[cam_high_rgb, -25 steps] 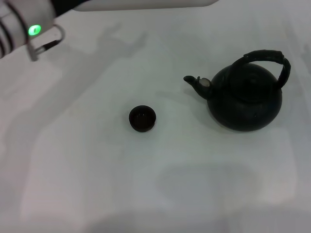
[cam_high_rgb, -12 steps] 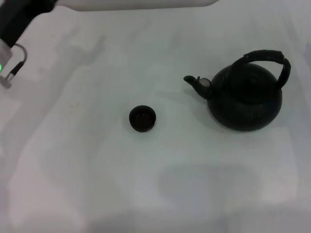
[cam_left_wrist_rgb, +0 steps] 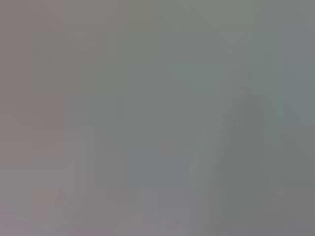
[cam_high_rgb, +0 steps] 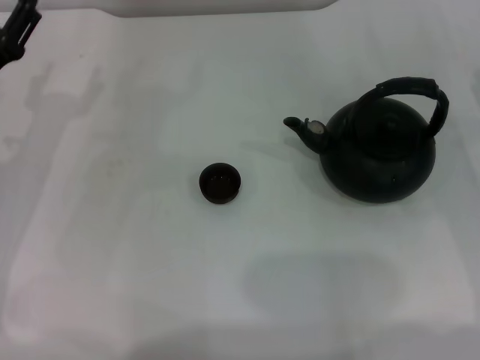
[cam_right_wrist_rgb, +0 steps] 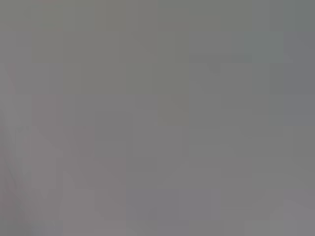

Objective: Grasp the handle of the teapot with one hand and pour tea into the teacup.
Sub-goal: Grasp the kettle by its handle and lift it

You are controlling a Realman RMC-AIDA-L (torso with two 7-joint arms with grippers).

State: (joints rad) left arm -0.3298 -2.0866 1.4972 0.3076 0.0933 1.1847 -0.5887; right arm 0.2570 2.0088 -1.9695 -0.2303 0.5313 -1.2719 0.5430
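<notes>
The teapot (cam_high_rgb: 379, 150) is a large round matte black pot standing upright on the white table at the right. Its short spout (cam_high_rgb: 300, 127) points left toward the teacup. The handle (cam_high_rgb: 411, 91), a thick black ribbed hoop, arches over the pot's top. The teacup (cam_high_rgb: 220, 183), tiny, round and dark, stands near the table's middle, well left of the pot. A dark part of my left arm with its gripper (cam_high_rgb: 19, 34) shows at the far top-left corner, far from both. My right gripper is out of view. Both wrist views show only plain grey.
The white table (cam_high_rgb: 150, 285) spreads around both objects. A pale raised edge (cam_high_rgb: 225, 6) runs along the back. The left arm's shadow (cam_high_rgb: 64, 86) lies on the table at the back left.
My left arm has drawn back to the left, almost out of the head view; its shadow followed. The teapot and teacup have not moved.
</notes>
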